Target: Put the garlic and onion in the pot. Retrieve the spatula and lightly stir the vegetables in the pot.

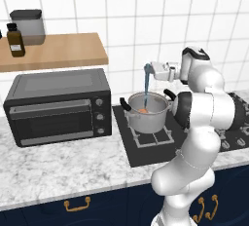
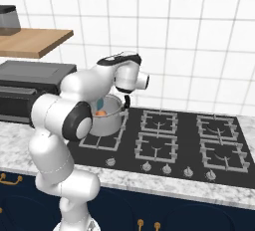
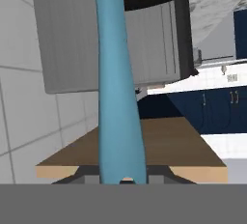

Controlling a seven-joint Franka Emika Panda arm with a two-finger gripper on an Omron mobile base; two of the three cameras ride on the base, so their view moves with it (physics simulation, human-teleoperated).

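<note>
The tool is clamped on the spatula at its teal handle end; it looks light, stiff, dipping into the pot.

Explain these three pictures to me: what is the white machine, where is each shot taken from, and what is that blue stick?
The white machine is a robot arm in a computer-drawn kitchen. Two pictures come from cameras behind it, one to its left and one to its right; the third looks along its hand. Its pincer is shut on the teal spatula, which hangs down into the steel pot on the black stove. A small orange onion lies inside the pot. Left of the stove, a dark oven sits on the marble counter, under a wooden shelf with a brown bottle. I cannot make out any garlic.
</note>
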